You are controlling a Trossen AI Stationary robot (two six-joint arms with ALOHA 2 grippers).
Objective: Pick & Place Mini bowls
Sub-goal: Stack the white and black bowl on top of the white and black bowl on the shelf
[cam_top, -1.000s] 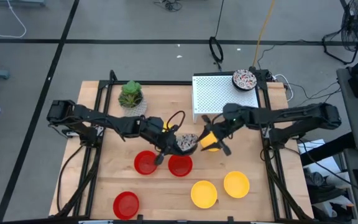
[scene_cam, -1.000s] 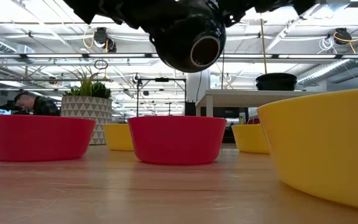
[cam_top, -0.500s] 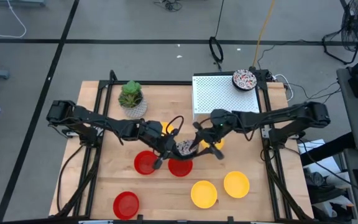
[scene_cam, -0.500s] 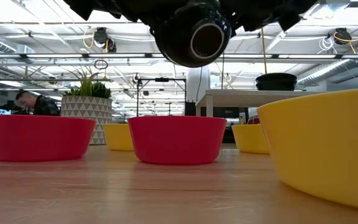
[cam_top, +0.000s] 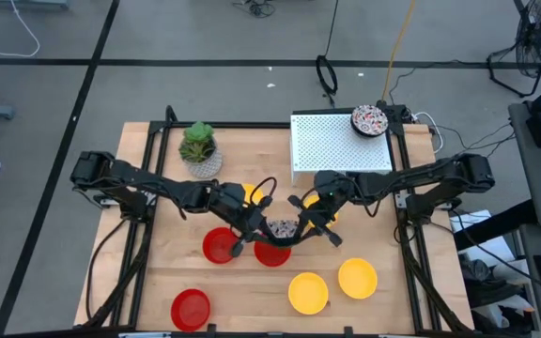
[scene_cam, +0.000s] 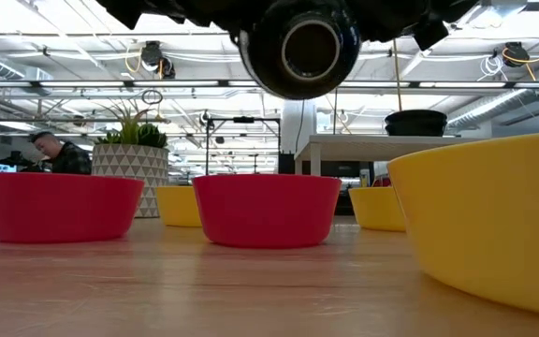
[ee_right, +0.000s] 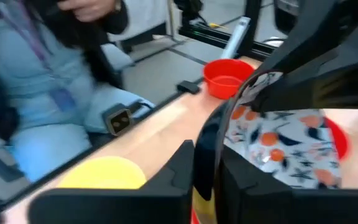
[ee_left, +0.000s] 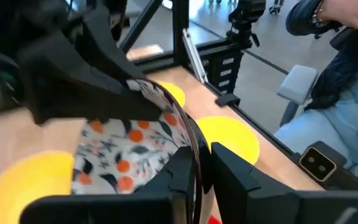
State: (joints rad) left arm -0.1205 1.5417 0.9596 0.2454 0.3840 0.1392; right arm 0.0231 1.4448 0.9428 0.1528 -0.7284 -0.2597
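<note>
Floral bowl (cam_top: 280,228) half-hidden between jaws

Table (cam_top: 158,282) pale matt wood; speckled bowl (ee_left: 129,149) glossy, smooth; red bowl (scene_cam: 266,210) matt plastic.

speckled bowl (cam_top: 281,228) between both pincers — above two bowls (cam_top: 220,246)

Overhead, table-level and two close wrist cameras share the floral bowl (cam_top: 281,228).
</note>
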